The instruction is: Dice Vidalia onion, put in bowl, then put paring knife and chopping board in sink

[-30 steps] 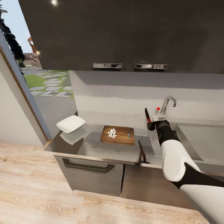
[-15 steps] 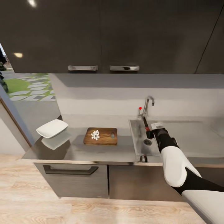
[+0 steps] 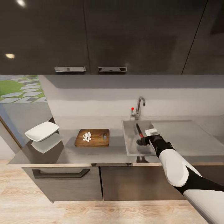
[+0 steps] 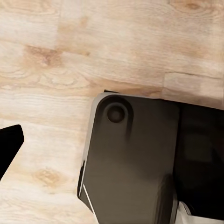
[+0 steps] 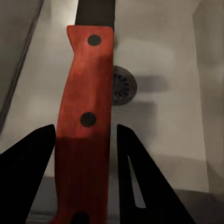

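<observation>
My right gripper (image 3: 145,140) is shut on the paring knife (image 3: 139,131) and holds it over the sink (image 3: 130,147), blade pointing toward the tap (image 3: 138,107). The right wrist view looks along the knife's red handle (image 5: 86,126), held between the dark fingers (image 5: 142,182), with the round drain (image 5: 123,85) below it. The chopping board (image 3: 98,140) lies on the countertop (image 3: 74,152) left of the sink and carries a small pile of white diced onion (image 3: 86,136). The white bowl (image 3: 42,131) sits at the counter's far left end. One dark left fingertip (image 4: 8,145) hangs over the wooden floor.
Dark wall cabinets with metal handles (image 3: 112,69) hang above the counter. The flat drainboard (image 3: 183,137) stretches right of the basin. A drawer handle (image 3: 59,173) shows under the counter's front edge. The robot's dark base (image 4: 135,158) stands on the floor.
The head view has swung right, so the counter shifts left in the picture. My right gripper has brought the knife down from upright beside the tap to low over the sink basin.
</observation>
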Controlling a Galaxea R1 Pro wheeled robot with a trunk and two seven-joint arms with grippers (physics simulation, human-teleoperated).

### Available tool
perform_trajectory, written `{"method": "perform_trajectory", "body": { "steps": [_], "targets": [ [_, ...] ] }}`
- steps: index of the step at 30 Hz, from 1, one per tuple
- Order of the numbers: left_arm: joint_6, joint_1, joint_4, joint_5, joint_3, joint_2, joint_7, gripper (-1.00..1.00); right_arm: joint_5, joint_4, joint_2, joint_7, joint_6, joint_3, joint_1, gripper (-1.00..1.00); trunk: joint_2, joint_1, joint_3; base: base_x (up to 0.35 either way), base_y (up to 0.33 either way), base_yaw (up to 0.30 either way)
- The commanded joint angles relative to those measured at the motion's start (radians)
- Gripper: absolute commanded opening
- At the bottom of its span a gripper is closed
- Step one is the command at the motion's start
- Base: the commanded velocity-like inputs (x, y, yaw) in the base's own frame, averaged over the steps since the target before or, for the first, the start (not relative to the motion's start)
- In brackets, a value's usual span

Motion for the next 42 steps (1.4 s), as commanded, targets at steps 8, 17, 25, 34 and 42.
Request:
{"method": "perform_trajectory", "body": {
  "steps": [8, 17, 25, 34, 42],
  "targets": [
    [0.001, 0.0, 0.0, 0.01, 0.001, 0.0, -0.006, 1.0, 0.009, 0.053, -0.016, -0.005, 0.001, -0.007, -0.001, -1.0, -0.002, 0.001, -0.011, 0.284, 0.0, 0.0],
    [0.002, 0.0, 0.0, 0.01, 0.001, 0.001, -0.006, 1.0, 0.009, 0.07, -0.033, -0.007, 0.002, -0.008, -0.001, -1.0, -0.002, 0.001, -0.024, 0.121, 0.0, 0.0],
    [0.002, 0.0, 0.001, 0.01, 0.001, 0.0, -0.006, 1.0, 0.008, 0.081, -0.038, -0.007, 0.002, -0.007, -0.001, -1.0, -0.002, 0.001, -0.036, 0.002, 0.0, 0.0],
    [0.002, 0.0, 0.001, 0.01, 0.001, 0.0, -0.006, 1.0, 0.008, 0.082, -0.038, -0.007, 0.002, -0.007, -0.001, -1.0, -0.002, 0.001, -0.051, 0.0, 0.0, 0.0],
    [0.001, 0.0, 0.0, 0.009, 0.001, 0.0, -0.006, 1.0, 0.007, 0.083, -0.038, -0.007, 0.002, -0.007, -0.001, -1.0, -0.002, 0.001, -0.064, 0.0, 0.0, 0.0]
  ]
}}
